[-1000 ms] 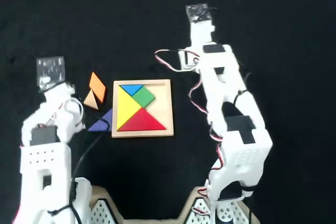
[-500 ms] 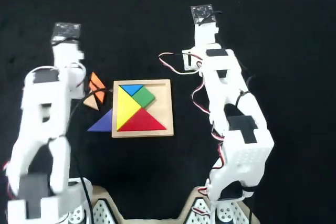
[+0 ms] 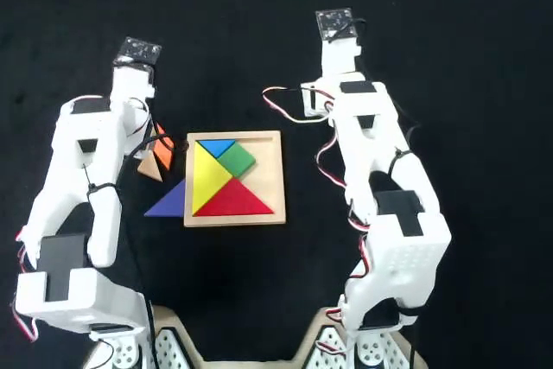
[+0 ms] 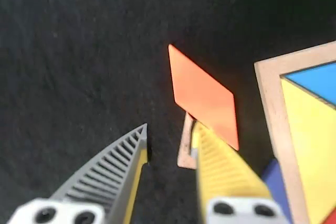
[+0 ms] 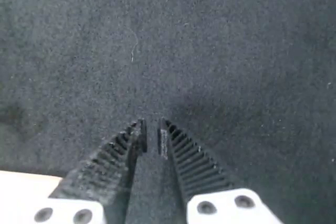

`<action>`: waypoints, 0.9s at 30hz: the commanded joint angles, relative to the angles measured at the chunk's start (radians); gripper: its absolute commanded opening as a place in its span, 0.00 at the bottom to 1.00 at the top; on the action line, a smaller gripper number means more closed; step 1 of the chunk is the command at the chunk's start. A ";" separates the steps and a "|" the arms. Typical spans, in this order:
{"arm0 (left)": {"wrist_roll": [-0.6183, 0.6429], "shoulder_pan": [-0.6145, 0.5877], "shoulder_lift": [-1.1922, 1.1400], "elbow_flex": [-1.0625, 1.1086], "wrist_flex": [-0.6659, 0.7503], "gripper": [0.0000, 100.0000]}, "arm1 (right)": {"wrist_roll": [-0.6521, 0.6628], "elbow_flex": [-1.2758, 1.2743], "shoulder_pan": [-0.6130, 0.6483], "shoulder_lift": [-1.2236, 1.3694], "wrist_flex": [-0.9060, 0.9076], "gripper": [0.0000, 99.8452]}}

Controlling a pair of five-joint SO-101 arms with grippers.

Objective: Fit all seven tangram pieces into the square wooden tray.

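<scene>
The square wooden tray (image 3: 278,177) lies mid-table and holds a small blue triangle (image 3: 216,147), a green square (image 3: 239,160), a yellow triangle (image 3: 207,181) and a red triangle (image 3: 236,200). Left of it on the cloth lie an orange parallelogram (image 3: 162,148), a tan triangle (image 3: 150,167) and a dark blue triangle (image 3: 169,201). My left gripper (image 4: 169,136) hangs open just short of the orange parallelogram (image 4: 205,97), one finger (image 4: 218,163) over the tan triangle (image 4: 186,148). My right gripper (image 5: 150,132) is shut on nothing, above bare cloth beyond the tray.
Black cloth covers the table. The left arm (image 3: 82,153) stretches along the tray's left side, the right arm (image 3: 371,153) along its right side. The tray's right part (image 3: 266,162) is bare wood. The tray rim (image 4: 269,109) is close beside the left gripper.
The left arm has stretched out from the near left toward the far side, bringing its gripper over the orange and tan pieces. The right arm has barely shifted. The pieces have not moved.
</scene>
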State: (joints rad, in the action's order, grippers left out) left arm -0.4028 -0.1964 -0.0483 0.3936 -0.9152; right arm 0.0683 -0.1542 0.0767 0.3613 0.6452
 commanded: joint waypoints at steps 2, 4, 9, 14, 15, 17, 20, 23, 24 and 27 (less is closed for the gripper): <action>0.021 -0.013 -0.032 0.077 0.137 0.12 | 0.002 0.012 -0.014 -0.004 -0.020 0.05; 0.081 -0.019 -0.040 0.110 0.144 0.12 | 0.002 0.010 -0.014 -0.004 -0.020 0.05; 0.178 -0.033 -0.037 0.131 0.152 0.15 | 0.002 0.010 -0.011 -0.004 -0.020 0.05; 0.253 -0.033 -0.035 0.131 0.143 0.23 | 0.002 0.008 -0.011 -0.004 -0.020 0.05; 0.255 -0.033 -0.035 0.134 0.141 0.23 | 0.002 0.008 -0.011 -0.004 -0.020 0.05; 0.261 -0.033 -0.035 0.128 0.106 0.23 | 0.002 0.008 -0.011 -0.004 -0.020 0.05; 0.262 -0.033 -0.035 0.113 0.068 0.23 | 0.002 0.008 -0.009 -0.004 -0.020 0.05; 0.262 -0.033 -0.035 0.122 0.068 0.23 | 0.002 0.008 -0.009 -0.004 -0.020 0.05; 0.262 -0.035 -0.035 0.124 0.064 0.23 | 0.002 0.008 -0.009 -0.004 -0.020 0.05; 0.278 -0.061 -0.035 0.125 0.060 0.22 | 0.002 0.008 -0.009 -0.004 -0.020 0.05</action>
State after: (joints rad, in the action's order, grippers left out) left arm -0.1542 -0.2240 -0.0959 0.5332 -0.8447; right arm 0.0683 -0.1542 0.0767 0.3613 0.6452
